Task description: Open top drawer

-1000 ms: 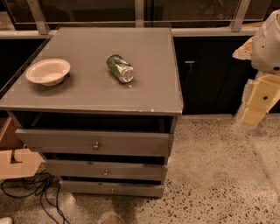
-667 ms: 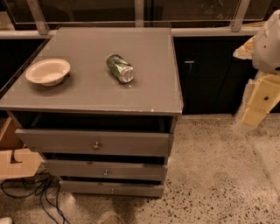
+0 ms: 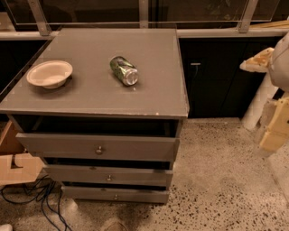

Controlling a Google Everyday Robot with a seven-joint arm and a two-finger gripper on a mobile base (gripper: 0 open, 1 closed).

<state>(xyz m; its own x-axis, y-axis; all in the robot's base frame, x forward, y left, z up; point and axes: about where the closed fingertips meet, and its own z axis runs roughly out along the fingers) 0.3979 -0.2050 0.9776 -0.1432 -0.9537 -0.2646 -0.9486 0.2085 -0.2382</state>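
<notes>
Cabinet (image 3: 153, 85): top drawer (image 3: 135, 148) ajar; claw (image 3: 272, 132) right

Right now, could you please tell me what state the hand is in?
Hand: at the right edge, apart from the top drawer; open.

place: office or lab | cues: speckled floor (image 3: 226, 180), glass partition (image 3: 90, 11), grey cabinet (image 3: 90, 97), loose cables (image 3: 40, 198) | gripper (image 3: 255, 63): right edge
</notes>
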